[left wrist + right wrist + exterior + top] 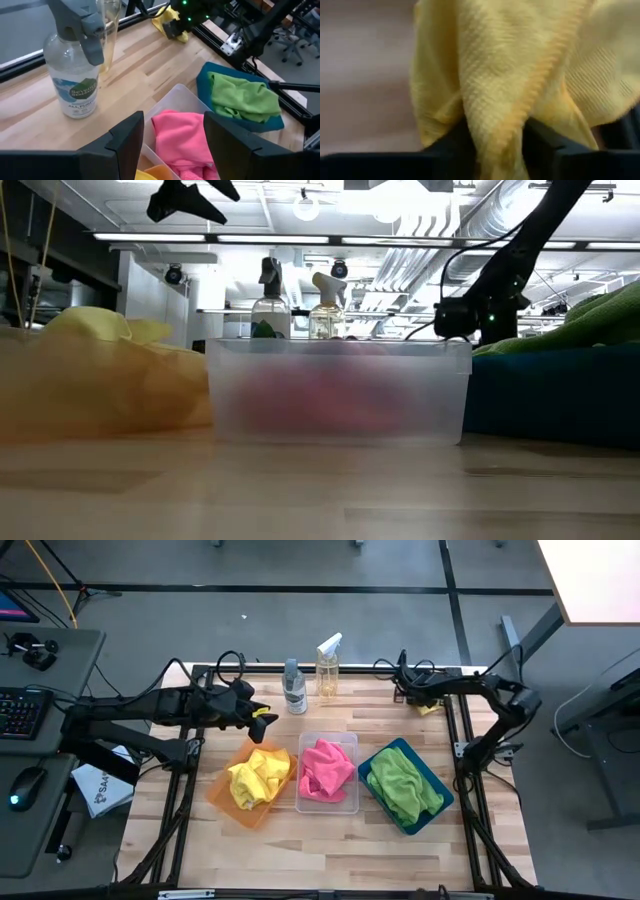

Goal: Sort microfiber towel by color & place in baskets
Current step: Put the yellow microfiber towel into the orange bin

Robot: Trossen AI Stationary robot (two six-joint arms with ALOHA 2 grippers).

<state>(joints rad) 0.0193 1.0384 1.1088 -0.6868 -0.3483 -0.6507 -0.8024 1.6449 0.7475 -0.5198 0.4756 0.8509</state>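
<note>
A pale wooden table (330, 840) sits on grey floor; from above, 3 baskets line its middle: orange basket (222, 802) with yellow towels (258, 778), clear basket (348, 745) with pink towels (326, 770), teal basket (432, 808) with green towels (404, 785). The right gripper (412, 692) works at the far-right corner, well apart from the orange basket, which lies nearer the left gripper (262, 718). The left wrist view shows that gripper's fingers spread, empty. The right wrist view shows the right gripper's fingers pinching a yellow towel (520, 75).
</note>
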